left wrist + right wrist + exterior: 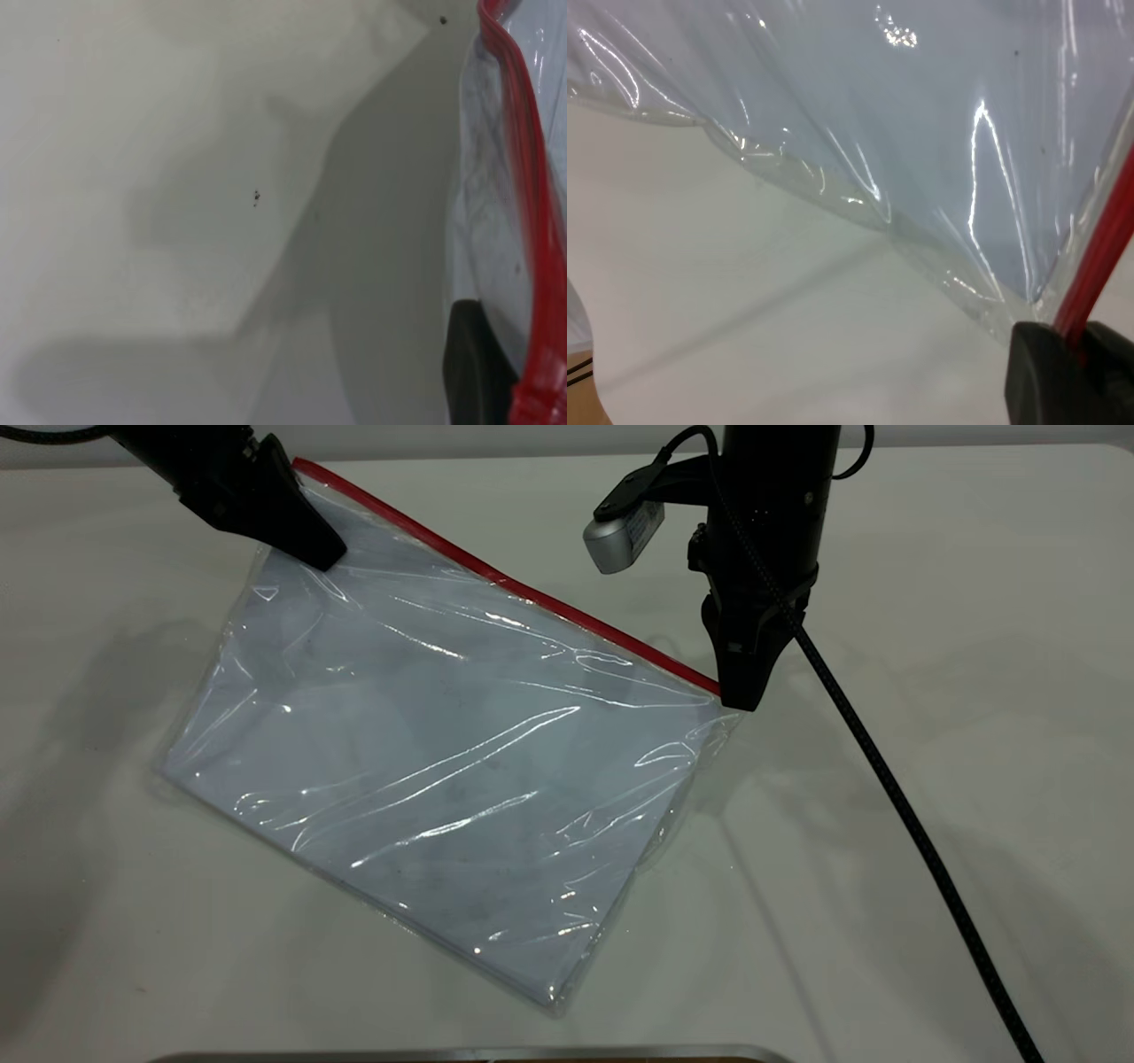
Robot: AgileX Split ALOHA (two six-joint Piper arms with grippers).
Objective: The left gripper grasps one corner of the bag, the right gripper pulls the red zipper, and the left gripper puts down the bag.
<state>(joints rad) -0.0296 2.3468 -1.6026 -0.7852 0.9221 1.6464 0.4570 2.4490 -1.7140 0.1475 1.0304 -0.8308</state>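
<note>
We see the bag (pixel 443 762) held slantwise over the pale counter (pixel 930 646), a clear crinkly pouch with pale bluish-white sheets inside, its far long edge trimmed by the red zipper (pixel 532 593). Up at the far left end of that red strip, the left gripper (pixel 323 553) presses in at the corner of the bag (pixel 306 478), its black fingers closed on the plastic there; in the left wrist view one dark fingertip (pixel 474 367) sits right against the pouch beside the red zipper (pixel 523 177), which bunches up close to the lens. Over at the other end, the right gripper (pixel 742 695) points straight down, and its tip meets the red strip where it ends at the bag's right corner. From the right wrist view we have the fingers (pixel 1041 376) pinched narrow around the red zipper (pixel 1099 257), the strip running up from between them, with the bag (pixel 904 106) stretched and rippling away behind. A braided black cable (pixel 895 797) trails from the right arm across the counter toward the near edge.
</note>
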